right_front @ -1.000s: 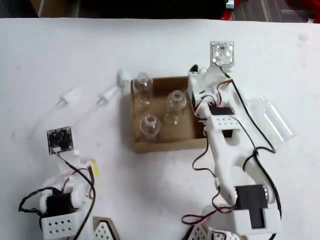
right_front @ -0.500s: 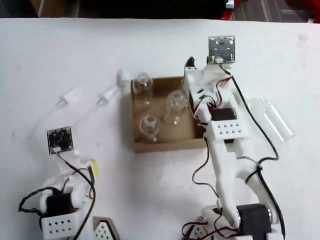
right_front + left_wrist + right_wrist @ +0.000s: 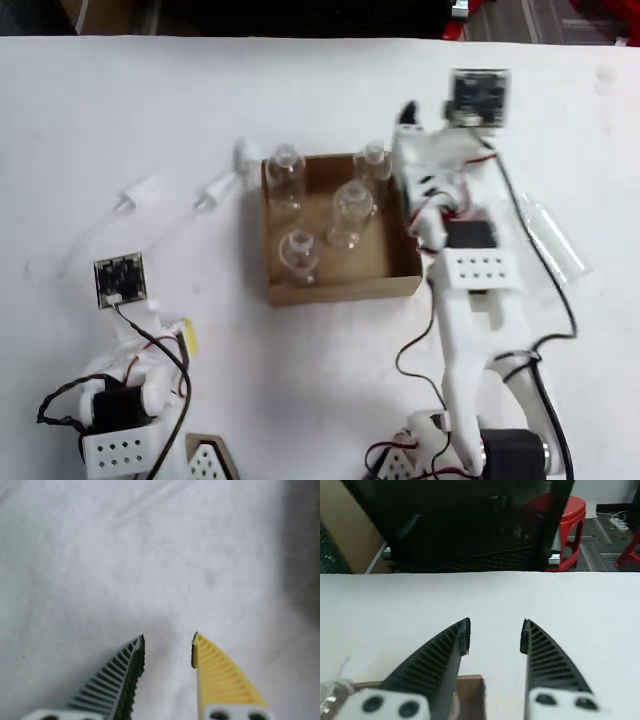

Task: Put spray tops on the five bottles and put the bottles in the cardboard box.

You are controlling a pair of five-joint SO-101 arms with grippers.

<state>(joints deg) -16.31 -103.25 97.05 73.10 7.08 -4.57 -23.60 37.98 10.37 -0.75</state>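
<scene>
1. Standing inside the cardboard box [image 3: 345, 288] are four clear bottles. One [image 3: 286, 170] is sitting in the box's far left corner and one [image 3: 373, 162] in its far right corner. Another [image 3: 351, 212] is standing near the box's middle, and the last [image 3: 299, 254] toward its near left side. Their necks are looking bare, as far as the high view lets one tell.
2. Three spray tops are lying on the white table [image 3: 100, 100] to the left of the box. One [image 3: 243, 152] is resting just beside the box's far left corner, a second [image 3: 213, 190] a little farther out, and a third [image 3: 138, 190] well apart from the box.
3. The right arm [image 3: 470, 300] is stretching along the box's right side, with its wrist right beside the box's right wall.
4. The right claw [image 3: 495, 635] is hanging past the box's far right corner, over bare table. Its two black fingers are standing a moderate gap apart and are gripping nothing. In the right wrist view, a brown corner of the box [image 3: 470, 695] is showing close by the roots of the fingers.
5. A clear plastic item [image 3: 548, 238] is lying on the table to the right of the box, beyond the right arm.
6. The left arm [image 3: 120, 420] is sitting folded well apart from the box, off toward its near left.
7. The left claw [image 3: 168, 647] is pointing down at bare table. Its grey finger [image 3: 120, 675] and yellow finger [image 3: 220, 680] are parted, with nothing between them.
</scene>
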